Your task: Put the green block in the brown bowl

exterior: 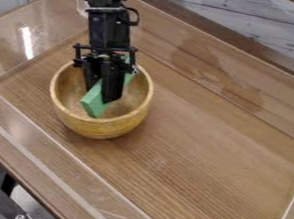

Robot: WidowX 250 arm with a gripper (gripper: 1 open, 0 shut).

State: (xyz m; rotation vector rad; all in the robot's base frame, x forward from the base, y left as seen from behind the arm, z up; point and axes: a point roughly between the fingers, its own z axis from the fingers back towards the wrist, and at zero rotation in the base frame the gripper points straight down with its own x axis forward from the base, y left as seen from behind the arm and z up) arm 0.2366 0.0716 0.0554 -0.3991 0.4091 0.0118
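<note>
The brown bowl (125, 117) stands on the left part of the wooden table, a round light-wood bowl with thick walls. The green block (95, 99) leans tilted inside its hollow, lower end toward the bowl's front left. My black gripper (103, 79) reaches down into the bowl from above and is shut on the block's middle. The block's top sticks out behind the fingers.
The wooden table (213, 150) has a raised clear border along its edges. A grey wall runs behind the back right. Dark gear shows below the table's front-left corner.
</note>
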